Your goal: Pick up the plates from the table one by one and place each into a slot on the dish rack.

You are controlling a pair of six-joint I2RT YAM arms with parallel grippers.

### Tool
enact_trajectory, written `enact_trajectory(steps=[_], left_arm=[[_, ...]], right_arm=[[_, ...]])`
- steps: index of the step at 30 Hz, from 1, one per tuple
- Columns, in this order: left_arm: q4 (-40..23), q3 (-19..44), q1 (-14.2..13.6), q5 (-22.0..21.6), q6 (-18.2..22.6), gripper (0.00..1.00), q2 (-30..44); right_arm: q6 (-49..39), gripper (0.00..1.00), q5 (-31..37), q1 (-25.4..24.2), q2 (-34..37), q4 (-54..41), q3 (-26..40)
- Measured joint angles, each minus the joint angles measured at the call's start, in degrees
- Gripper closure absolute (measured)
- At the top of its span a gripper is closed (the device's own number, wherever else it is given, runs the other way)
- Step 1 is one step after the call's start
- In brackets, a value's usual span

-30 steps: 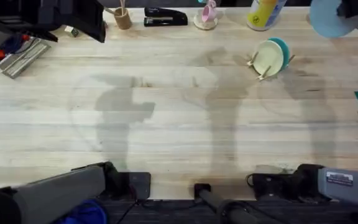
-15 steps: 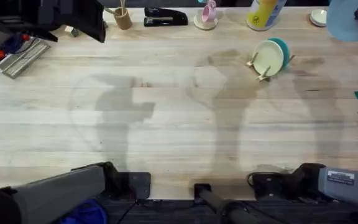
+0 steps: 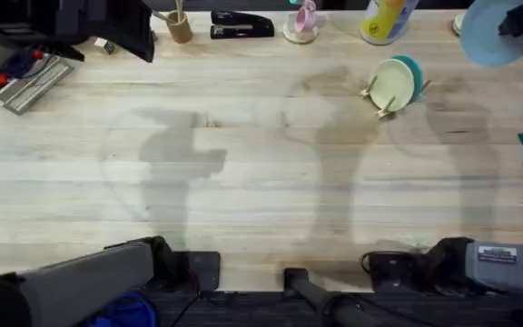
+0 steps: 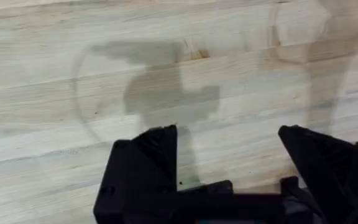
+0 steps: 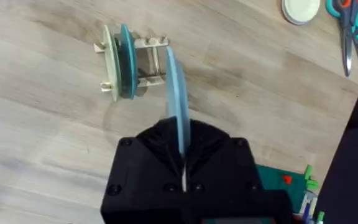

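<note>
At the upper right corner of the overhead frame, the right gripper [image 3: 520,20] held the light blue plate [image 3: 490,34] raised above the table [image 3: 243,182]. The right wrist view showed the right gripper [image 5: 183,163] closed on the lower edge of that plate [image 5: 178,99], which stood on edge, upright with a slight tilt, between the black fingers.

The dish rack [image 3: 390,86] stood on the table in the upper right part of the overhead frame, down and to the left of the held plate and apart from it. Two plates already stood in the rack: a pale yellow plate [image 3: 392,84] in front and a teal plate [image 3: 414,71] just behind it. In the right wrist view the rack [image 5: 143,61] appeared in the upper left of centre, with the yellow plate [image 5: 110,62] and teal plate [image 5: 127,62] side by side in adjacent slots, and bare pegs on the side toward the held plate.

The left gripper [image 4: 229,149] hung over bare tabletop, its two black fingers set wide apart with nothing between them. The left arm's base sat at the lower left of the overhead frame.

Along the top edge of the overhead frame stood a black stapler [image 3: 241,24] and a wooden cup of sticks [image 3: 180,25]. Scissors [image 5: 347,28] and a small white disc [image 5: 301,9] lay at the upper right of the right wrist view.
</note>
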Motion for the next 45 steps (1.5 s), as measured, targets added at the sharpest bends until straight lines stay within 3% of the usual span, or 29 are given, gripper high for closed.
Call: enact_trajectory(steps=[45], left_arm=[[0.0,0.0,0.0,0.0,0.0,0.006,0.0]], right_arm=[[-0.8,0.971,-4.5,0.0,7.8,5.1,0.0]])
